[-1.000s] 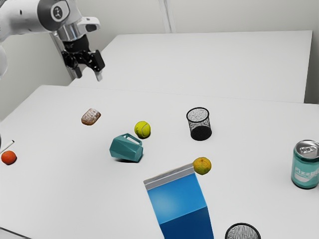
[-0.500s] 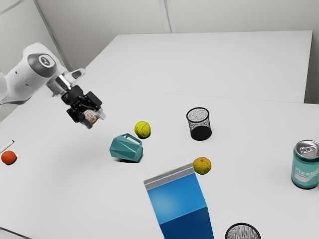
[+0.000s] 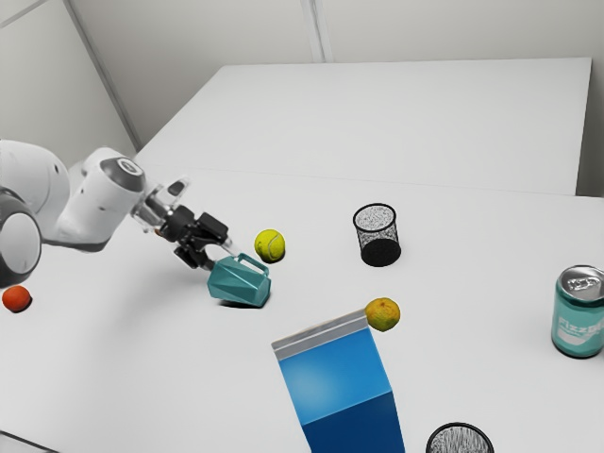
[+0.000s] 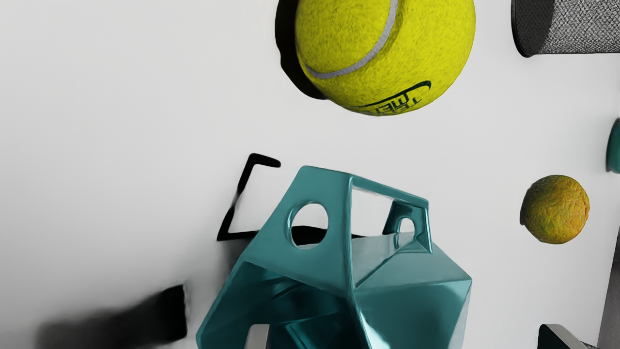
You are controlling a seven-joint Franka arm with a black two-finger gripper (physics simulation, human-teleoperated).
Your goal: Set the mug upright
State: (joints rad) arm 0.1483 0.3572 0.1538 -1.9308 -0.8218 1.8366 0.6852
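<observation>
Mug (image 3: 238,281) on its side on the table (image 3: 472,236), apparently steadied by flat facets, mouth toward the arm (image 3: 113,200), handle toward the tennis ball (image 3: 270,245). Gripper (image 3: 221,258) open at the mouth end, 2 fingers (image 4: 258,337) spread wide, holding nothing — likely to span the body for a grip, then a turn onto the base.

A tennis ball (image 3: 270,245) (bright yellow) lies apart from a mesh holder (image 3: 379,247).
</observation>
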